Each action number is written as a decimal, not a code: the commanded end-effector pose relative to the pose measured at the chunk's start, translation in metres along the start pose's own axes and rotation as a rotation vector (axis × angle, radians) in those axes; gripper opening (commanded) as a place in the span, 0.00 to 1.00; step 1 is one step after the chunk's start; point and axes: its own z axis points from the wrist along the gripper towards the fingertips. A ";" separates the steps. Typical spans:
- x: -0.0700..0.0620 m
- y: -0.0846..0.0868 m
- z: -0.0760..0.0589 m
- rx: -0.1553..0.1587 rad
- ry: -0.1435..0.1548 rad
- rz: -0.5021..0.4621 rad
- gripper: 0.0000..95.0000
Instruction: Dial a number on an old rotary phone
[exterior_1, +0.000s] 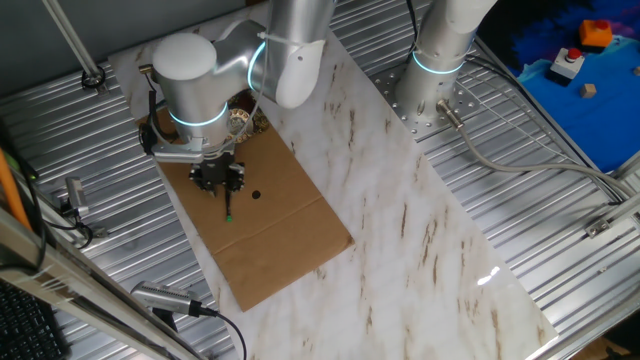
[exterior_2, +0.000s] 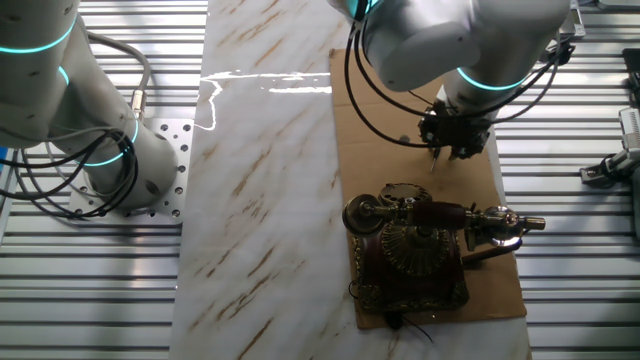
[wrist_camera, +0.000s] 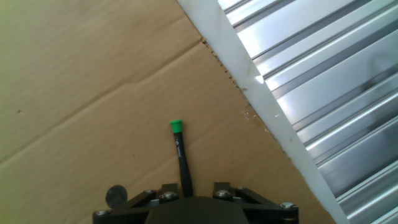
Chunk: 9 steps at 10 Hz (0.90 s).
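Above the cardboard sheet (exterior_1: 270, 220), the hand (exterior_1: 218, 178) grips a green-tipped stick (wrist_camera: 180, 155), apart from the old rotary phone (exterior_2: 415, 250).

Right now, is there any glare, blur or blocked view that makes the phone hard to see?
One fixed view: the arm hides most of the phone. The other fixed view: phone sharp and evenly lit; glare streaks lie on the marble table only. Hand view: no phone in frame, just cardboard and the green-tipped stick, in focus.

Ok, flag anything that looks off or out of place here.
Nothing looks spilled or damaged. The rotary phone sits upright on the cardboard, handset cradled. The gripper holds a green-tipped stick over bare cardboard, away from the dial.
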 end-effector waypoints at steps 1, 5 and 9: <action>-0.001 0.002 0.001 0.001 0.000 0.002 0.20; -0.003 0.004 0.003 0.003 -0.001 0.003 0.20; -0.003 0.003 0.006 0.005 -0.004 0.006 0.20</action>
